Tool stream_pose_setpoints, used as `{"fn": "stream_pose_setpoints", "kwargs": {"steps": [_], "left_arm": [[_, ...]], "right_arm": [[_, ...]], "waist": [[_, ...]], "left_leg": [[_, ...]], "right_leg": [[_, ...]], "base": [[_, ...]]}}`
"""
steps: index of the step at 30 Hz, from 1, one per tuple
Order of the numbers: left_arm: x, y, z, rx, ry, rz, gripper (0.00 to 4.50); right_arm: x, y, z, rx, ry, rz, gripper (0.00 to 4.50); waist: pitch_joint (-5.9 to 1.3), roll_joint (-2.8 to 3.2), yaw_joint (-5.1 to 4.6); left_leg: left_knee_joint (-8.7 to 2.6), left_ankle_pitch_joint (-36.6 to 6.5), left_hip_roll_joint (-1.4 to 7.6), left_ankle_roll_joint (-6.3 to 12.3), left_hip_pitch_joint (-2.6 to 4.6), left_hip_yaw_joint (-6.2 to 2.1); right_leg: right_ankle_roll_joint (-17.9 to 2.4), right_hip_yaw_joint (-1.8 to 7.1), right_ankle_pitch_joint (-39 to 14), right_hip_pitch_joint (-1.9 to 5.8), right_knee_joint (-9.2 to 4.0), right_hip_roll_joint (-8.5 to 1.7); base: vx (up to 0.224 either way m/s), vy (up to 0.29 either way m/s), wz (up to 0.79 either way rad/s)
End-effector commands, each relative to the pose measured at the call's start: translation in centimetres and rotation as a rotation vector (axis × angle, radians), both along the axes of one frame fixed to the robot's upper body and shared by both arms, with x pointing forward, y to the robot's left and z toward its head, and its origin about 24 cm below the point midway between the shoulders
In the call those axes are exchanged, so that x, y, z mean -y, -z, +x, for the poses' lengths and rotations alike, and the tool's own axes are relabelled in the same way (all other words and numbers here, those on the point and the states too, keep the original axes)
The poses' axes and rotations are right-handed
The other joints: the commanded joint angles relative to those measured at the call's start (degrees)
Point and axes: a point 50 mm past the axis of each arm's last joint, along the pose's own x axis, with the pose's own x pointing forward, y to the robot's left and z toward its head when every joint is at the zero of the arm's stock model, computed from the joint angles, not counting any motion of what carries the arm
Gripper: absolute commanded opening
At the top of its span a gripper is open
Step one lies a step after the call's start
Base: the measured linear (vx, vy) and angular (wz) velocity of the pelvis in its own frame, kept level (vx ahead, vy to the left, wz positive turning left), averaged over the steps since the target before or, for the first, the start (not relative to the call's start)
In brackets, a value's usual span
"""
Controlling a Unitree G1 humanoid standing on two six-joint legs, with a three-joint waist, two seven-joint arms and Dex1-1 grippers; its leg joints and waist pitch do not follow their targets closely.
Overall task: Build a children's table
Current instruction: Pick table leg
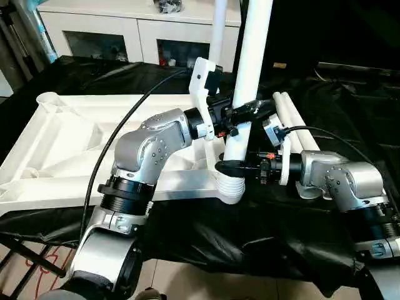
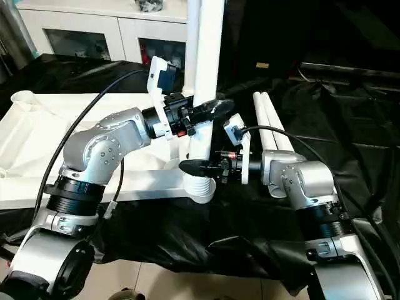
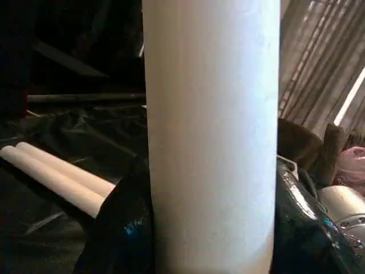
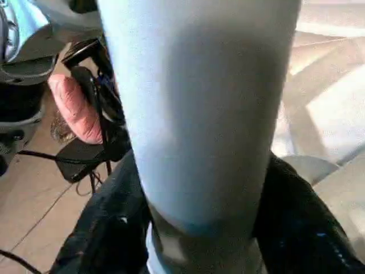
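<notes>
White plastic makes up the tabletop (image 1: 75,156), which lies underside up on a black cloth (image 1: 206,237), ribs and a round corner socket (image 1: 49,100) showing at its far left corner. At the tabletop's near right corner a white tube leg (image 1: 250,69) stands upright, its ribbed lower end (image 1: 230,186) sitting at the corner socket there. A second upright leg (image 1: 217,28) rises behind it, over the tabletop's far edge.

The left gripper (image 1: 240,112) reaches across the tabletop and clamps the standing leg partway up; its black fingers (image 3: 122,228) press on either side of the tube in the left wrist view, about half spread by the tube's width. The right gripper (image 1: 232,166) comes in from the side away from the tabletop and holds the same leg lower down, just above the ribbed end; its dark fingers (image 4: 296,228) hug both sides of the tube in the right wrist view, parted about as wide as the tube.

Two more legs (image 2: 270,122) lie side by side on the cloth beyond the tabletop's right edge, touching each other along their length, with the right forearm (image 2: 300,178) over their near ends.

Past the tabletop's far edge stands a white cabinet (image 1: 125,31) with glass doors. A black cable (image 1: 119,134) arcs over the tabletop to the left wrist.
</notes>
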Motion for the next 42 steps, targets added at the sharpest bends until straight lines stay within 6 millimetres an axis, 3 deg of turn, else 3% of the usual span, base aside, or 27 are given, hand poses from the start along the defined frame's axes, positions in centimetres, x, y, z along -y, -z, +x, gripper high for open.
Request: {"fn": "stream_pose_setpoints", "kwargs": {"steps": [1, 9, 12, 18, 20, 21, 22, 23, 27, 28, 30, 32, 34, 35, 38, 42], "left_arm": [[0.4, -0.5, -0.5, 0.023, 0.040, -0.007, 1.88], [0.3, -0.5, -0.3, 0.022, 0.015, -0.010, 1.88], [0.1, -0.7, -0.1, -0.002, 0.007, -0.038, 2.58], [-0.4, -1.8, 0.1, 0.097, -0.065, -0.170, 3.02], [-0.8, -2.3, 0.2, 0.090, -0.147, -0.276, 3.08], [-1.0, -2.4, 0.4, 0.076, -0.176, -0.302, 3.08], [-1.0, -2.4, 0.4, 0.076, -0.176, -0.302, 3.08], [-1.8, -2.5, 0.7, 0.082, -0.229, -0.314, 3.08], [-3.5, -2.5, 1.0, 0.125, -0.247, -0.299, 3.08], [-4.2, -2.0, 1.0, 0.144, -0.237, -0.238, 3.08], [-4.7, -1.7, 1.0, 0.154, -0.230, -0.193, 3.08], [-5.6, 1.1, 0.2, 0.214, -0.138, 0.084, 3.08], [-5.9, 2.2, 0.0, 0.221, -0.107, 0.176, 3.08], [-6.4, 3.9, -0.5, 0.225, -0.039, 0.295, 3.08], [-7.0, 6.0, -1.2, 0.210, 0.057, 0.417, 3.08], [-7.7, 8.9, -1.6, 0.195, 0.162, 0.595, 3.08]], "right_arm": [[0.2, -0.6, 0.4, 0.022, 0.016, 0.001, 2.06], [0.3, -0.6, 0.4, 0.034, 0.021, 0.009, 1.98], [0.3, -0.5, 0.5, 0.045, 0.036, 0.011, 1.98], [-0.2, -0.3, 0.7, 0.074, 0.100, 0.055, 1.93], [-0.6, 0.0, 1.0, 0.086, 0.180, 0.078, 1.92], [-0.7, 0.3, 1.1, 0.094, 0.210, 0.081, 1.92], [-0.7, 0.3, 1.1, 0.094, 0.210, 0.081, 1.92], [-0.9, 0.8, 1.4, 0.110, 0.285, 0.081, 1.92], [-0.6, 1.5, 2.0, 0.150, 0.436, 0.046, 1.92], [-0.2, 2.0, 2.4, 0.168, 0.513, 0.011, 1.92], [0.1, 2.2, 2.6, 0.180, 0.564, -0.012, 1.92], [0.6, 2.4, 3.0, 0.175, 0.671, -0.010, 1.92], [0.7, 2.4, 3.0, 0.181, 0.680, -0.013, 1.92], [0.7, 2.4, 2.9, 0.193, 0.678, -0.031, 1.92], [0.7, 2.6, 2.9, 0.204, 0.683, -0.054, 1.92], [0.7, 2.7, 3.0, 0.221, 0.678, -0.071, 1.92]], "waist": [[-4.72, -0.97, -0.05], [-4.78, -0.90, -0.01], [-4.80, -0.94, -0.02], [-4.77, -0.72, -0.04], [-4.78, -0.79, -0.09], [-4.87, -0.36, 0.00], [-4.83, -0.61, -0.19], [-4.78, -0.29, -0.19], [-4.75, -0.16, -0.45], [-4.72, 0.13, -0.46], [-4.75, 0.13, -0.61], [-4.68, 0.42, -0.98], [-4.73, 0.60, -1.37], [-4.76, 0.75, -1.52], [-4.72, 0.67, -1.80], [-4.48, 0.60, -2.07]], "left_leg": [[-3.21, -6.4, 0.97, 2.88, 0.69, 0.20], [-3.17, -6.1, 0.97, 3.13, 0.72, 0.20], [-3.13, -6.1, 0.95, 3.15, 0.69, 0.21], [-3.19, -6.7, 0.99, 2.91, 0.64, 0.16], [-3.20, -6.6, 1.07, 2.71, 0.63, 0.19], [-3.20, -6.8, 1.07, 2.39, 0.74, 0.09], [-3.25, -7.1, 1.06, 2.43, 0.73, 0.14], [-3.29, -7.4, 1.02, 2.24, 0.77, 0.16], [-3.49, -8.5, 0.88, 1.26, 0.89, 0.09], [-3.55, -8.7, 0.96, 0.82, 1.01, 0.04], [-3.65, -8.9, 0.87, 0.06, 1.15, 0.02], [-3.93, -9.6, 0.93, -0.26, 1.27, -0.05], [-3.95, -9.4, 0.99, -0.30, 1.37, -0.04], [-3.96, -9.2, 1.02, -0.22, 1.40, -0.02], [-4.06, -9.7, 0.99, -0.68, 1.32, -0.01], [-4.19, -12.1, 0.79, -1.08, 1.16, -0.01]], "right_leg": [[-11.5, 2.61, -9.9, 3.78, -3.84, -2.67], [-11.9, 2.61, -9.0, 3.79, -3.73, -2.64], [-12.0, 2.60, -8.8, 3.84, -3.72, -2.65], [-11.8, 2.60, -9.5, 3.79, -4.00, -2.75], [-12.1, 2.65, -8.8, 3.79, -3.88, -2.81], [-12.5, 2.58, -8.4, 3.75, -3.80, -2.82], [-12.6, 2.55, -8.3, 3.73, -3.84, -2.70], [-12.0, 2.60, -9.1, 3.52, -3.99, -2.70], [-10.6, 2.49, -11.2, 3.63, -4.17, -2.49], [-10.4, 2.55, -11.3, 3.38, -4.11, -2.56], [-9.9, 2.53, -11.7, 3.27, -4.09, -2.52], [-9.5, 2.62, -12.0, 3.20, -3.95, -2.40], [-9.5, 2.72, -10.5, 3.17, -3.75, -2.27], [-9.7, 2.77, -9.2, 3.15, -3.62, -2.19], [-10.8, 2.82, -8.0, 3.27, -3.41, -2.34], [-10.3, 2.92, -11.4, 3.35, -3.88, -2.54]], "base": [[0.000, 0.000, 0.00], [0.000, 0.000, 0.00], [0.000, 0.000, 0.00], [0.000, 0.000, 0.00], [0.000, 0.000, 0.00], [0.000, 0.000, 0.00], [0.000, 0.000, 0.00], [0.000, 0.000, 0.00], [0.000, 0.000, 0.00], [0.000, 0.000, 0.00], [0.000, 0.000, 0.00], [0.000, 0.000, 0.00], [0.000, 0.000, 0.00], [0.000, 0.000, 0.00], [0.000, 0.000, 0.00], [0.000, 0.000, 0.00]]}}
